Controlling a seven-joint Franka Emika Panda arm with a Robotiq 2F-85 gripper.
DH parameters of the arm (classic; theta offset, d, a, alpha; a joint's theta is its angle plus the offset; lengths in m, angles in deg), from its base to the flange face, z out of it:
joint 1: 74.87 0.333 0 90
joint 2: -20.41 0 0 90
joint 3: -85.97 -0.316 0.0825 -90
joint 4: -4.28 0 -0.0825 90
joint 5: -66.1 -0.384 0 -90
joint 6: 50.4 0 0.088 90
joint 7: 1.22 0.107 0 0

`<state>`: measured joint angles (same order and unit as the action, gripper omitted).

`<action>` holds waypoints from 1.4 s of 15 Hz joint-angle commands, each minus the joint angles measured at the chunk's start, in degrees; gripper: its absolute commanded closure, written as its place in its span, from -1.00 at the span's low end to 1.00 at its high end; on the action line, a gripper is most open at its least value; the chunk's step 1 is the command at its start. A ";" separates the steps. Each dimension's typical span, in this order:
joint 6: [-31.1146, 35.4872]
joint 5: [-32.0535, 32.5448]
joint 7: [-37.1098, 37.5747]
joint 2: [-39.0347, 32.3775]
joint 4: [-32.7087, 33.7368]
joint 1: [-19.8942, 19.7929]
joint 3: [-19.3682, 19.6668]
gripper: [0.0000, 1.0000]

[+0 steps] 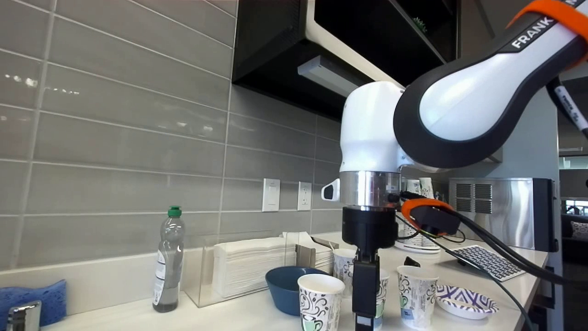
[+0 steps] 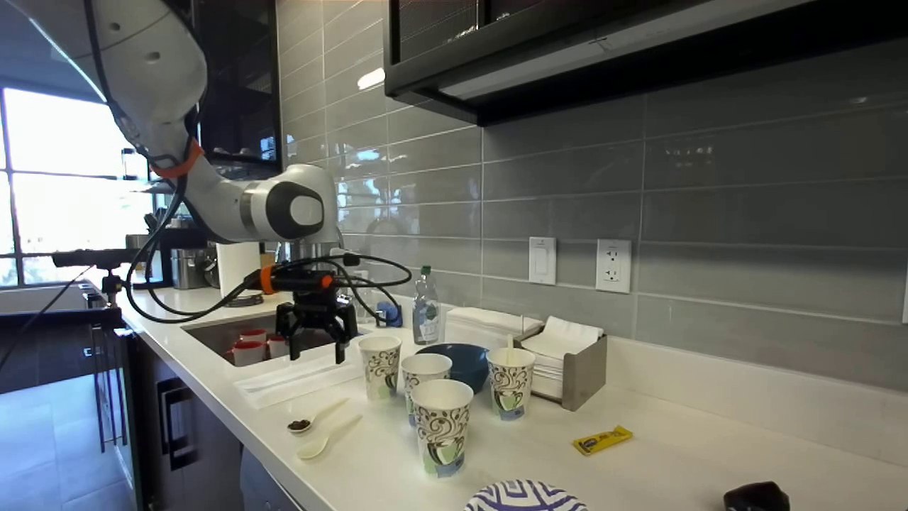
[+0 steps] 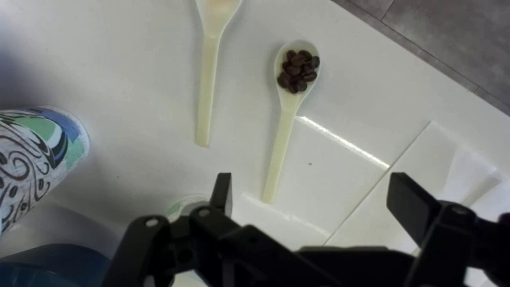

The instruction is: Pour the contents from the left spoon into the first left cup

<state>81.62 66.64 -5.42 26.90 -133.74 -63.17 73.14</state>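
Note:
The left spoon [image 2: 301, 426] lies flat on the counter with dark beans in its bowl. It also shows in the wrist view [image 3: 283, 127], its handle end towards my gripper. It does not show in the other exterior picture. The first left cup [image 2: 381, 365], white paper with dark swirls, stands upright between the spoons and the wall; it also shows in an exterior view [image 1: 320, 301]. In the wrist view a cup base [image 3: 187, 205] is partly hidden behind one finger. My gripper [image 2: 318, 353] is open and empty above the counter; in the wrist view [image 3: 310, 193] the handle end lies below, between the fingers.
A second pale spoon [image 2: 316, 447] lies beside the left spoon. More cups [image 2: 442, 426] and a dark blue bowl [image 2: 461, 362] stand close to the first left cup. White paper sheets [image 2: 305, 380] lie near the sink. A soap bottle [image 1: 169, 264] stands by the wall.

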 commanded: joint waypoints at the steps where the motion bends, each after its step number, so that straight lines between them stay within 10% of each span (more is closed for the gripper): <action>1: -0.02 0.05 0.03 -0.11 0.07 0.31 0.30 -1.00; 21: 14.27 -8.33 -5.42 -10.17 -3.29 -0.89 1.53 -1.00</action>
<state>93.71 60.11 -9.96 17.48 -136.50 -63.54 74.70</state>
